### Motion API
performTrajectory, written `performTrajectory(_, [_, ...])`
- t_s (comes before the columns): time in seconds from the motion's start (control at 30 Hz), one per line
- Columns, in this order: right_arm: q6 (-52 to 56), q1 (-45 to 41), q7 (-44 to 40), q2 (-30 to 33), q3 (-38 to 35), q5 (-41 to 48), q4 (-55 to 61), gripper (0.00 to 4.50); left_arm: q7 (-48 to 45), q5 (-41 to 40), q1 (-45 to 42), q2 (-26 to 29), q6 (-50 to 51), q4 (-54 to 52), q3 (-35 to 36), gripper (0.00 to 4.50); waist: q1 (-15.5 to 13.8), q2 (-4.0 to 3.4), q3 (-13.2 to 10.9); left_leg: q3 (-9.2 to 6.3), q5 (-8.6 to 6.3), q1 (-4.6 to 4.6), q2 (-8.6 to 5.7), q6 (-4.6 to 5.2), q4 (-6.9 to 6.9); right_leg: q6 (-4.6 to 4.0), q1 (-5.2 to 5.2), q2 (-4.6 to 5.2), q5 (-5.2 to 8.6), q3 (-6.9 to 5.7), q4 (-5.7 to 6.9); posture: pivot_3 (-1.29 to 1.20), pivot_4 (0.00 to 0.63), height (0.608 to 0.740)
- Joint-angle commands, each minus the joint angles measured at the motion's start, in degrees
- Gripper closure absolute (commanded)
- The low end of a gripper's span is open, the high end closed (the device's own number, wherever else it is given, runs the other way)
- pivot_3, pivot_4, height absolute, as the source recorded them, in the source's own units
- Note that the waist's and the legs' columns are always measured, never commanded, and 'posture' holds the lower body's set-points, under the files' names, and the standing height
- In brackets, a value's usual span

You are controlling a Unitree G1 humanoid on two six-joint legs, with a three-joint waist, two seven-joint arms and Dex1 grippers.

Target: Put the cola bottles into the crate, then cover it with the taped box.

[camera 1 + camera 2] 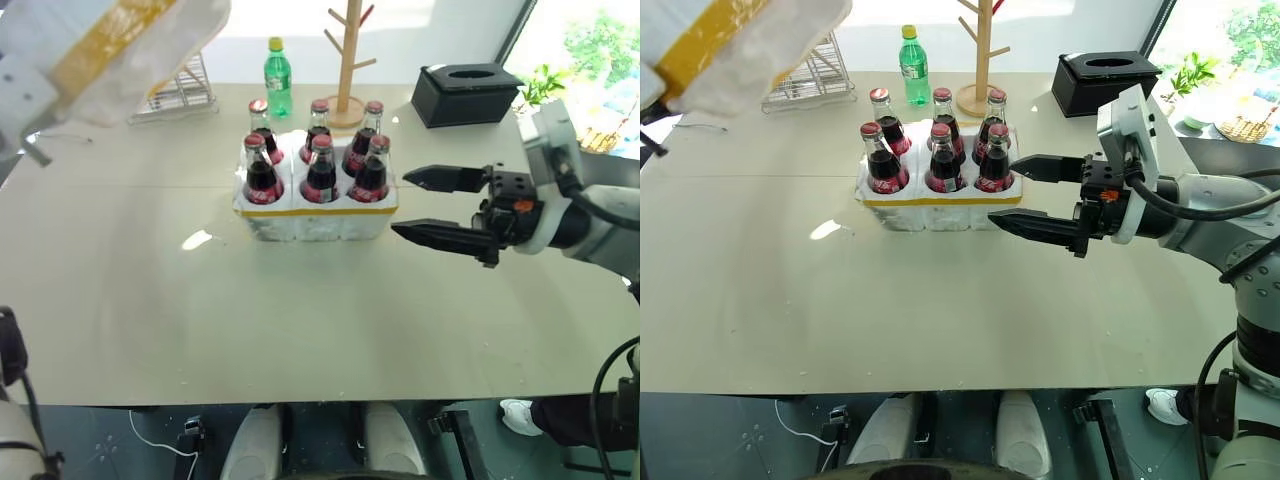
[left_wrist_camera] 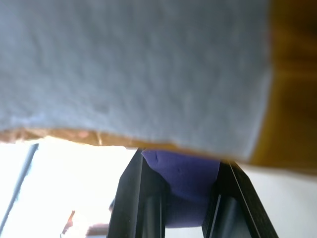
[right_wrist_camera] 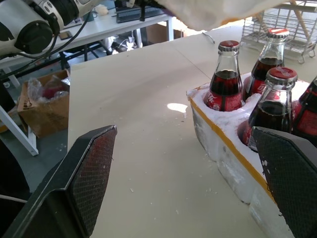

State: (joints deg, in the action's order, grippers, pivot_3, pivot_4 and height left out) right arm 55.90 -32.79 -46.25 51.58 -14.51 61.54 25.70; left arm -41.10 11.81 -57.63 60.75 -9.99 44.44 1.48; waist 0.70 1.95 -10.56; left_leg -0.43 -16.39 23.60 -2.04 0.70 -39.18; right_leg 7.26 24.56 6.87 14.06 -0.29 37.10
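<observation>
Several cola bottles (image 1: 321, 170) with red caps stand upright in the wells of the crate (image 1: 315, 215), a low white tray with a yellow tape band, at the table's far middle. The taped box (image 1: 120, 50) hangs in the air above the table's far left corner. In the left wrist view its white wall and yellow tape (image 2: 287, 99) lie right over my left gripper (image 2: 183, 158), which is shut on it. My right gripper (image 1: 400, 204) hovers open just right of the crate, pointing at it, with nothing between its fingers (image 3: 84, 168).
Behind the crate stand a green plastic bottle (image 1: 277, 78) and a wooden peg stand (image 1: 347, 60). A black tissue box (image 1: 468, 93) sits at the far right, and a wire rack (image 1: 180, 90) at the far left, under the lifted box.
</observation>
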Motion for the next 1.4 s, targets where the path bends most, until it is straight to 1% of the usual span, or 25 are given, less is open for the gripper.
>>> performTrajectory(0.03, [-1.4,0.4,0.0,1.3,-2.6,-0.1,0.7,0.00,5.2,-1.3,3.3,-1.7,5.9,-19.3,3.8,4.22,0.2,0.00,0.0,0.02,0.00,0.00,0.01,0.00,0.01,0.00,0.04,0.00,0.00,0.01,0.00,0.00,0.150,0.740])
performTrajectory(0.13, [-1.9,1.9,-0.9,2.8,-4.1,-0.6,0.2,0.00,7.9,2.4,6.3,-3.5,9.1,-33.1,2.9,4.22,0.1,0.00,0.0,0.03,0.00,0.00,0.02,0.00,0.01,0.00,0.05,-0.03,0.00,0.02,-0.01,0.00,0.150,0.740])
performTrajectory(0.2, [-2.2,3.2,-1.6,4.1,-5.6,-1.1,-0.5,0.00,9.5,7.1,7.0,-3.9,9.8,-39.0,0.6,4.22,0.0,-0.01,0.0,0.03,0.00,0.00,0.01,0.00,0.01,0.00,0.05,-0.03,0.00,0.03,-0.01,0.00,0.150,0.740])
performTrajectory(0.3, [-2.9,5.2,-2.4,5.7,-7.4,-1.8,-1.2,0.00,11.6,13.7,7.0,-4.2,9.7,-43.5,-2.6,4.22,-0.2,-0.01,0.0,0.07,0.00,-0.01,-0.02,0.00,0.01,0.00,0.00,-0.02,0.00,0.03,-0.03,0.00,0.150,0.740])
performTrajectory(0.43, [-3.2,7.7,-1.8,5.6,-9.7,-1.7,-1.5,0.00,12.7,24.2,8.1,-4.6,9.6,-47.5,-8.4,4.22,-0.2,-0.01,0.0,0.08,0.01,-0.05,-0.03,-0.01,0.00,0.00,-0.03,-0.04,0.00,0.03,-0.04,0.00,0.150,0.740])
performTrajectory(0.5, [-3.4,8.6,-1.6,5.4,-10.2,-1.7,-1.1,0.00,13.1,26.4,9.1,-5.5,8.3,-49.3,-9.9,4.22,-0.2,-0.01,0.0,0.09,0.01,-0.05,-0.04,-0.01,0.00,0.00,-0.05,-0.04,0.00,0.03,-0.04,0.00,0.150,0.740])
performTrajectory(0.6, [-3.6,10.0,-1.4,5.2,-11.2,-1.3,-0.5,0.00,17.3,29.9,12.1,-7.3,5.0,-48.2,-12.2,4.22,-0.2,-0.01,0.0,0.09,0.01,-0.05,-0.02,-0.01,-0.01,0.00,-0.05,-0.04,0.00,0.04,-0.04,0.00,0.150,0.740])
performTrajectory(0.7, [-3.9,10.5,-0.9,4.9,-11.7,-0.7,-0.5,0.00,22.8,30.6,14.9,-9.8,2.1,-44.5,-12.5,4.22,-0.2,-0.02,0.0,0.07,0.01,-0.07,-0.01,-0.01,0.00,0.00,-0.05,-0.04,0.00,0.04,-0.04,0.00,0.150,0.740])
performTrajectory(0.8, [-4.3,10.7,-0.4,4.9,-11.5,-1.3,-0.7,0.00,25.8,33.5,16.3,-9.4,0.4,-40.1,-13.4,4.22,-0.1,-0.02,0.0,0.07,0.01,-0.08,0.00,-0.01,0.00,0.00,-0.05,-0.05,0.00,0.04,-0.04,0.00,0.150,0.740])
performTrajectory(0.93, [-4.1,11.0,-0.2,5.2,-12.2,-0.1,-0.3,0.00,29.5,35.0,16.7,-9.9,-1.1,-36.2,-13.5,4.22,-0.2,-0.02,0.0,0.07,0.01,-0.08,0.00,-0.01,-0.01,0.00,-0.05,-0.04,0.00,0.04,-0.04,0.00,0.150,0.740])
performTrajectory(1.0, [-4.0,11.3,-0.3,5.3,-12.3,0.2,-0.3,0.00,30.6,34.6,17.1,-10.0,-4.0,-35.7,-14.1,3.18,-0.2,-0.02,0.0,0.07,0.01,-0.08,0.00,-0.01,0.00,0.00,-0.05,-0.03,0.00,0.04,-0.05,0.00,0.150,0.740])
performTrajectory(1.03, [-4.1,11.6,-0.3,5.4,-12.3,0.0,-0.2,0.00,31.2,34.7,17.6,-9.8,-5.9,-35.8,-14.7,2.90,-0.2,-0.02,0.0,0.07,0.01,-0.08,0.00,-0.01,0.00,0.00,-0.05,-0.03,0.00,0.04,-0.05,0.00,0.150,0.740])
performTrajectory(1.07, [-4.2,11.9,-0.3,5.5,-12.3,-0.3,-0.2,0.00,31.7,34.6,18.2,-9.8,-7.1,-35.9,-14.8,2.32,-0.2,-0.02,0.0,0.07,0.01,-0.08,0.00,-0.01,-0.01,0.00,-0.05,-0.03,0.00,0.04,-0.05,0.00,0.150,0.740])
performTrajectory(1.17, [-4.5,12.4,-0.4,5.6,-12.3,-0.8,-0.4,0.00,33.2,34.3,20.3,-9.3,-10.0,-37.0,-13.8,0.81,-0.2,-0.02,0.0,0.06,0.01,-0.09,0.00,-0.01,0.00,0.00,-0.05,-0.01,0.00,0.05,-0.05,0.00,0.150,0.740])
performTrajectory(1.3, [-5.0,12.3,-0.5,5.7,-11.6,-1.9,-1.5,0.00,32.9,32.9,23.8,-7.9,-11.8,-39.8,-11.3,0.81,-0.3,-0.02,0.0,0.06,0.01,-0.08,0.00,-0.01,0.00,0.00,-0.05,-0.01,0.00,0.05,-0.10,0.00,0.150,0.740])
performTrajectory(1.4, [-5.3,12.2,-0.7,5.5,-11.1,-2.6,-1.9,0.00,31.9,32.4,27.7,-5.4,-12.4,-42.9,-9.0,0.81,-0.3,-0.02,0.0,0.06,0.01,-0.08,-0.01,-0.01,0.00,0.00,-0.05,0.03,0.00,0.05,-0.13,0.00,0.150,0.740])
